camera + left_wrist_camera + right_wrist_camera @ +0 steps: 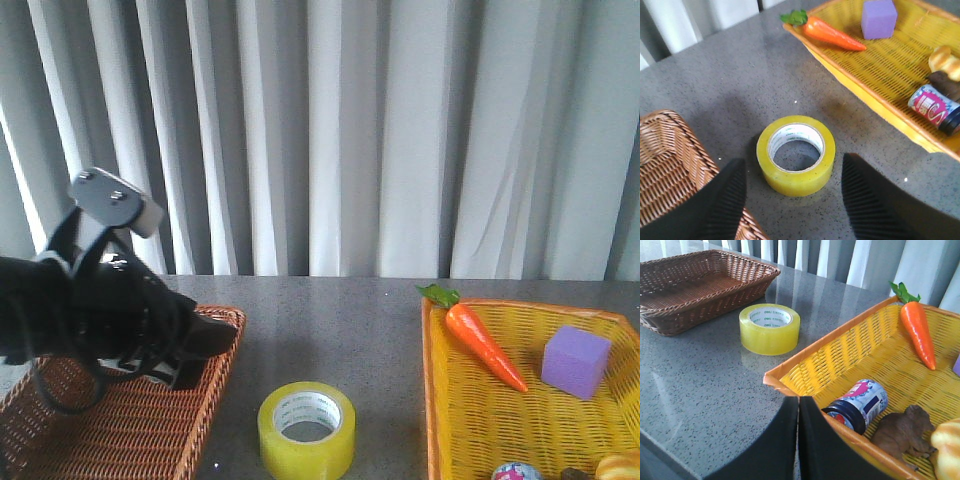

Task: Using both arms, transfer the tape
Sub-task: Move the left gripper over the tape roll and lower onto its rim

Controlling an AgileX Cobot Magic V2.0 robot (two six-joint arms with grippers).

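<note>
The yellow tape roll point(306, 429) with a white printed core lies flat on the grey table between the two baskets. It also shows in the left wrist view point(796, 154) and in the right wrist view point(769, 329). My left gripper point(792, 175) is open and empty, its jaws partly apart, a little short of the roll. In the front view it point(205, 338) hangs over the brown basket's right rim. My right gripper point(798, 405) is shut and empty, over the yellow basket's near rim, apart from the roll. It is out of the front view.
A brown wicker basket point(130, 430) sits left of the tape. A yellow basket point(432, 400) on the right holds a carrot point(482, 341), a purple block point(575, 360), a jar point(858, 404), a brown animal figure point(902, 435) and a bread piece. Curtains hang behind the table.
</note>
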